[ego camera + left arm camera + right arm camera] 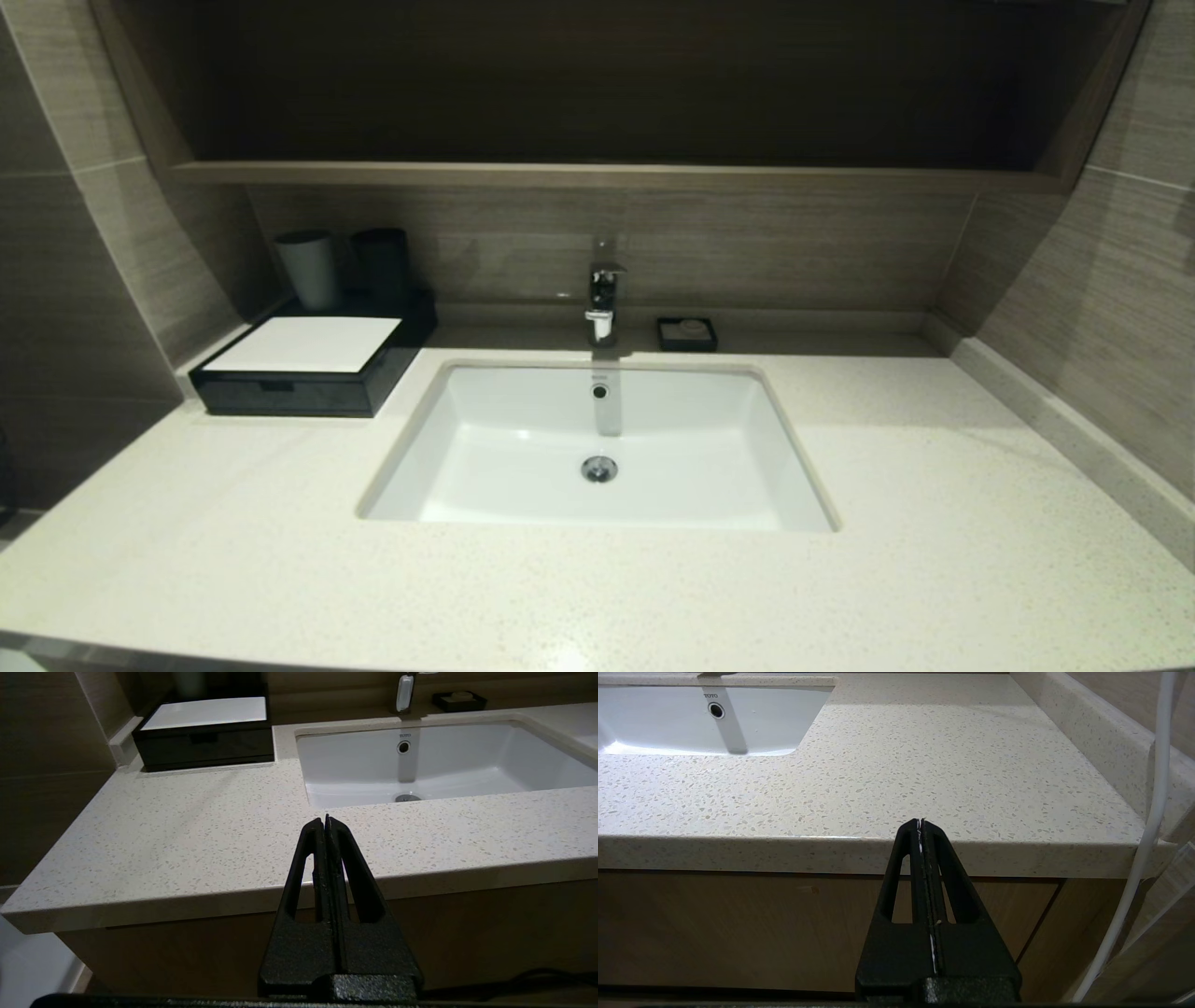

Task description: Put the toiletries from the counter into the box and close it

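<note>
The speckled cream vanity top spans the scene, with the white undermount sink set in its middle and the tap behind the basin. The brown wood-grain shelf runs the width of the wall above. No packets are visible on it or on the vanity top; whether the toiletries are inside the box cannot be determined.

The box stands at the rear left of the vanity top, against the wall. Its white top panel lies flat and its notched front drawer sits flush with the body, so it reads as closed. Two cups stand behind it. A small black soap dish rests near the tap, on its right.

The left gripper is parked low in front of the vanity edge, left of the sink, fingers pressed together and holding nothing. The right gripper is parked in front of the edge on the right side, fingers likewise together and empty.

Assessment: the task appears complete, or the toiletries lie out of sight; no work is in hand.
</note>
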You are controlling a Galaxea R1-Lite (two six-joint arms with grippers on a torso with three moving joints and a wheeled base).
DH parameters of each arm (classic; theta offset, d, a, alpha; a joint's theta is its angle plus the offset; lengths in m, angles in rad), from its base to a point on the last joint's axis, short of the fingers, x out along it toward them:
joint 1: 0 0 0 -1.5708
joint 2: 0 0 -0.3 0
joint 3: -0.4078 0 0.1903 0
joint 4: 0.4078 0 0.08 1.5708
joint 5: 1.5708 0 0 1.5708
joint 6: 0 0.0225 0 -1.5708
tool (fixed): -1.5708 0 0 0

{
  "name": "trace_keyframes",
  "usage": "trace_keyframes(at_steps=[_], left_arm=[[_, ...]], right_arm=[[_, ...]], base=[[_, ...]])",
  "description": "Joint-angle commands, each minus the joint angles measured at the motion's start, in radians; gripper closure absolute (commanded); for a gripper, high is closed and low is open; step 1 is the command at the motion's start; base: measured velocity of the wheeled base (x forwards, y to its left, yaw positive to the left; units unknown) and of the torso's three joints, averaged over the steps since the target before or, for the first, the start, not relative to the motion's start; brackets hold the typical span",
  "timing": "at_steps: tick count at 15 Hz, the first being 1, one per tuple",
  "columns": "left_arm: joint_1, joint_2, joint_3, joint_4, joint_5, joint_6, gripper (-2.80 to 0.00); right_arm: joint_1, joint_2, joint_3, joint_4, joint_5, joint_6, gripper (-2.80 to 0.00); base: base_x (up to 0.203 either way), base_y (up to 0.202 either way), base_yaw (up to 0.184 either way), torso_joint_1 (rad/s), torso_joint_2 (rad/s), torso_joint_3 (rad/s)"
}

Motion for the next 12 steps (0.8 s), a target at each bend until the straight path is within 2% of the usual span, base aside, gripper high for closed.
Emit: trace_keyframes(at_steps=[1, 4, 7, 10, 12], left_arm=[[0.000, -0.002, 0.026, -0.021, 0.017, 0.017, 0.00], [0.000, -0.002, 0.076, -0.095, 0.043, 0.024, 0.00], [0.000, -0.002, 0.129, -0.103, 0.049, 0.028, 0.00], [0.000, -0.003, 0.180, -0.153, 0.082, 0.032, 0.00], [0.000, -0.004, 0.224, -0.208, 0.091, 0.060, 0.00]], right_arm=[[0.000, 0.000, 0.000, 0.002, 0.000, 0.000, 0.00], [0.000, 0.000, 0.000, 0.000, 0.000, 0.000, 0.00], [0.000, 0.000, 0.000, 0.000, 0.000, 0.000, 0.00], [0.000, 0.000, 0.000, 0.001, 0.000, 0.000, 0.00], [0.000, 0.000, 0.000, 0.000, 0.000, 0.000, 0.00]], base=[[0.000, 0.000, 0.000, 0.000, 0.00, 0.000], [0.000, 0.000, 0.000, 0.000, 0.00, 0.000], [0.000, 0.000, 0.000, 0.000, 0.00, 0.000], [0.000, 0.000, 0.000, 0.000, 0.00, 0.000], [0.000, 0.000, 0.000, 0.000, 0.00, 0.000]])
